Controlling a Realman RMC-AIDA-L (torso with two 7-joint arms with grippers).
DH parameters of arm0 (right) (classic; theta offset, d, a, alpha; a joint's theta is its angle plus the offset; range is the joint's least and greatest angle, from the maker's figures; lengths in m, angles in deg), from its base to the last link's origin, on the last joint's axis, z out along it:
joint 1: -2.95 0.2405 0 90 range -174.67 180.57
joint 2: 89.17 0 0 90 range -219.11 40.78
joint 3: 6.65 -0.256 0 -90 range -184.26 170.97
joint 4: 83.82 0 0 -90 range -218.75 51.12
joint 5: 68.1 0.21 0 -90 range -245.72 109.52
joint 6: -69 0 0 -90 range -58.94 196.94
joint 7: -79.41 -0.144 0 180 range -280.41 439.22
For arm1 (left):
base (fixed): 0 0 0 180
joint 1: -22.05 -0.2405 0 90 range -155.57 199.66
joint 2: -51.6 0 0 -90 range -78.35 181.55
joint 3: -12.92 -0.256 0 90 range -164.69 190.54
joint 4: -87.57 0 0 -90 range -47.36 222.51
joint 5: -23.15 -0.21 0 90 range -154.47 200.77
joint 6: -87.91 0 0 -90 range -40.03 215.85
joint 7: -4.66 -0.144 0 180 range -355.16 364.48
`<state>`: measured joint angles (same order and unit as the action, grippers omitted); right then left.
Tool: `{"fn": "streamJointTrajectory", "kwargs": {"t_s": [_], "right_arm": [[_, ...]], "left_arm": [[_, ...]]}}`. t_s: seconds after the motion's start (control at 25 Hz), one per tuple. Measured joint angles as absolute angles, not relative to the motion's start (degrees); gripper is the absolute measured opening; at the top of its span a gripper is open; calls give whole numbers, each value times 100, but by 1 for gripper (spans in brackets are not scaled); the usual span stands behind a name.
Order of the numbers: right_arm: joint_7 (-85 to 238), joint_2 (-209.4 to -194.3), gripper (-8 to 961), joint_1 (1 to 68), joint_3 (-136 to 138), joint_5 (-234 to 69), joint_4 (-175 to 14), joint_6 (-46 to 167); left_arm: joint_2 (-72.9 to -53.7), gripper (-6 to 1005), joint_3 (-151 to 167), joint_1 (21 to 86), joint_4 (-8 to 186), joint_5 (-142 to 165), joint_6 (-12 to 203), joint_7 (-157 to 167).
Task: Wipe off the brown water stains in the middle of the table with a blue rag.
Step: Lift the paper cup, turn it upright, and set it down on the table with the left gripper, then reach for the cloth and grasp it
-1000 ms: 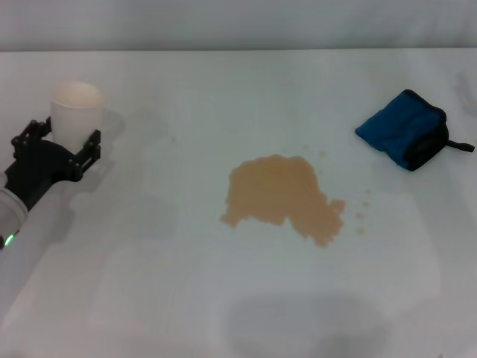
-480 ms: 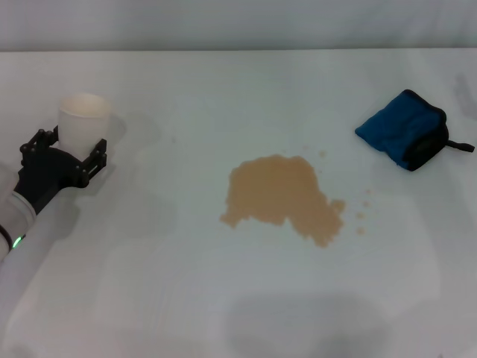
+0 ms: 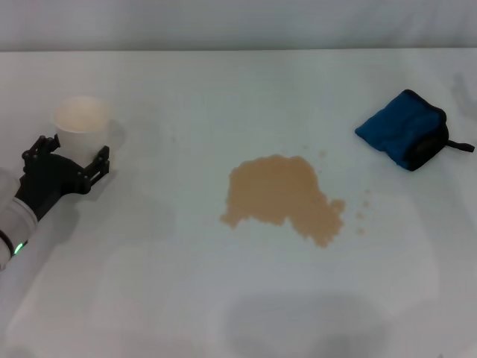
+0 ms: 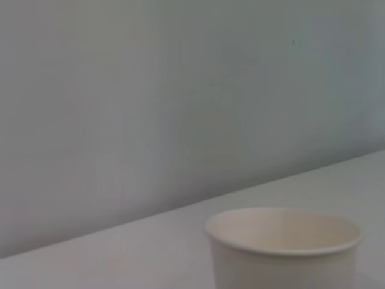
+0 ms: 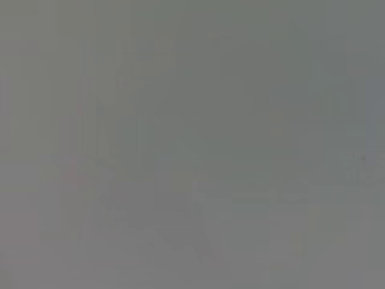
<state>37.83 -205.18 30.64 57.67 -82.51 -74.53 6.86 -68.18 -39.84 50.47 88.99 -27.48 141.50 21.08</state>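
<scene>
White and smooth, the table (image 3: 246, 298) fills almost all of the head view, with a pale grey wall along the top edge of the frame.

Near the middle of the frame lie the brown water stains (image 3: 282, 198). They make one light tan blotch with a bumpy edge. A few tiny drops of the same colour sit just to its right and just above it.

At the upper right of the frame sits the blue rag (image 3: 402, 129). It is bunched up, deep blue with black edging (a little black loop sticks out toward the right edge). It is well apart from the blotch, and nothing is touching it.

At the left side of the frame is the left gripper (image 3: 74, 158), black, on the end of a white arm that comes in from the lower left corner. Its two fingers are spread apart, one on each side of a white paper cup (image 3: 80, 124). The cup stands upright on the table, and its inside looks beige. I cannot tell if the fingers touch the cup's sides. The left wrist view shows the same cup's rim (image 4: 283, 232) close up, with the grey wall behind it.

The right gripper does not show in any view. The right wrist view is only flat grey.
</scene>
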Motion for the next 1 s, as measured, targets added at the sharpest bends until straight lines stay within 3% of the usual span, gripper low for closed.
{"fn": "streamJointTrajectory", "kwargs": {"t_s": [0.08, 0.28, 1.0], "right_arm": [[3783, -20518, 704, 3065, 5768, -8251, -7464, 686], [3783, -20518, 704, 3064, 5770, -8251, -7468, 678], [3776, -20521, 704, 3054, 5782, -8254, -7478, 634]], "left_arm": [[-6818, 752, -3982, 5055, 8859, -2748, 14132, 2118], [-6819, 887, -3980, 5037, 8815, -2747, 14126, 2132], [-6852, 894, -3974, 4531, 8290, -2170, 15186, 2158]]}}
